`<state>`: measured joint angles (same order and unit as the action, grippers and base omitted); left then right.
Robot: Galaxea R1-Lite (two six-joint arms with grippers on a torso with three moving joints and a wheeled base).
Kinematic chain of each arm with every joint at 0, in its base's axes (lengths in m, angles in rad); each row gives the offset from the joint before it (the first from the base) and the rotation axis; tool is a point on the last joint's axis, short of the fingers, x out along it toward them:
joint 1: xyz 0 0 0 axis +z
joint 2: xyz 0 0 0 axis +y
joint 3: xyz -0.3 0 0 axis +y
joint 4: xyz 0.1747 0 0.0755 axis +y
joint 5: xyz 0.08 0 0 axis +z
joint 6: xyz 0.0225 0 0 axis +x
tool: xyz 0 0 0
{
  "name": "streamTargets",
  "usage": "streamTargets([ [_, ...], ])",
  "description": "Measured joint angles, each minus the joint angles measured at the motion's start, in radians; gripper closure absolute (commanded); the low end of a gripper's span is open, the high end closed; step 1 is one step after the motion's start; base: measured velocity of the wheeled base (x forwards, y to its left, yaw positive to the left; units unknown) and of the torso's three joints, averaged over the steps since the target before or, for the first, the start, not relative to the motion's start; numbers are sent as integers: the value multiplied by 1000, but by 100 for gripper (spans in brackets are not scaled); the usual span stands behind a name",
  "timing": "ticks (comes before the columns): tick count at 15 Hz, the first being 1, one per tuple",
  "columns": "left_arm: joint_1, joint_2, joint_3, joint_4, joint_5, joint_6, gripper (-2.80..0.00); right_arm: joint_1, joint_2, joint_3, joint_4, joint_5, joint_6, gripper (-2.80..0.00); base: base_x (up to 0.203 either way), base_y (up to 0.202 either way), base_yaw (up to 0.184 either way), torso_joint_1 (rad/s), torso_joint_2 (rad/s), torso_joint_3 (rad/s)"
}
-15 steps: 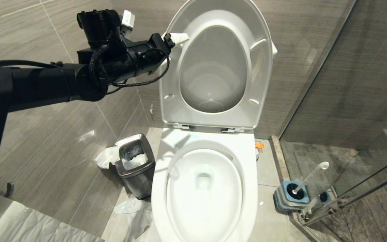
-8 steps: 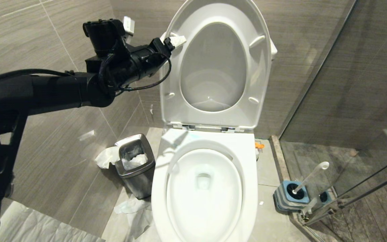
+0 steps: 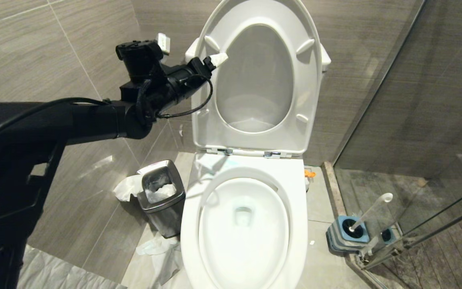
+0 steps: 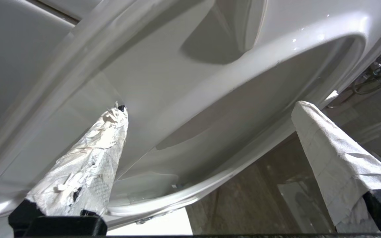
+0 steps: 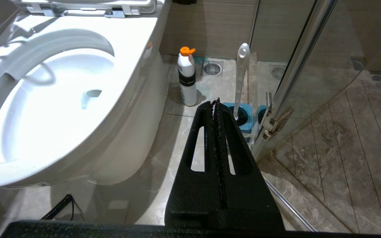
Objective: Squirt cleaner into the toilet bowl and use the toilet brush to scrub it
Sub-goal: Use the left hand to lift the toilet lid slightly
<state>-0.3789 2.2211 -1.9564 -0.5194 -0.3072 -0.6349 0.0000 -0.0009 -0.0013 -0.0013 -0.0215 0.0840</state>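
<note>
The room was lined with grey-brown wall tiles (image 3: 54,48), and a glass shower partition (image 3: 427,120) closed off the robot's right side above a marbled floor (image 5: 190,109). The toilet bowl (image 3: 295,188) was set against the back wall, its broad white rim glossy, with the seat and lid (image 3: 307,80) raised upright on chrome hinges (image 3: 273,154). A pale turquoise tint of cleaner (image 3: 244,214) could be made out around the drain in the basin. The left arm was stretched across from the left side, and the left claw (image 3: 211,60) was held at the left edge of the raised seat, its paper-wrapped fingers (image 4: 88,165) spread wide and released, nothing being grasped between them; whether the seat was touched could not be told. The right claw (image 5: 216,102) was seen low beside the bowl, clenched with its black fingers pressed together and empty. A steel waste bin (image 3: 161,196) stood on the floor left of the bowl, with crumpled paper (image 3: 157,247) lying around it. The toilet brush (image 3: 369,212) was standing in its blue-topped holder (image 3: 347,237) by the glass partition, well apart from both claws. A white bottle with an orange cap (image 5: 187,79) stood on the floor between the bowl and the brush.
</note>
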Motion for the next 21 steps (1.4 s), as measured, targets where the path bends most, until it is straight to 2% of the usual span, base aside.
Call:
streamTargets([
  [12, -2, 87, -1, -107, 25, 8, -280, 0, 0, 0, 0, 0, 0, 0, 0, 0, 0, 0, 0, 0],
  [17, -1, 63, 0, -98, 24, 1, -280, 0, 0, 0, 0, 0, 0, 0, 0, 0, 0, 0, 0, 0],
  [21, -3, -5, 2, -33, 22, 0, -280, 0, 0, 0, 0, 0, 0, 0, 0, 0, 0, 0, 0, 0],
])
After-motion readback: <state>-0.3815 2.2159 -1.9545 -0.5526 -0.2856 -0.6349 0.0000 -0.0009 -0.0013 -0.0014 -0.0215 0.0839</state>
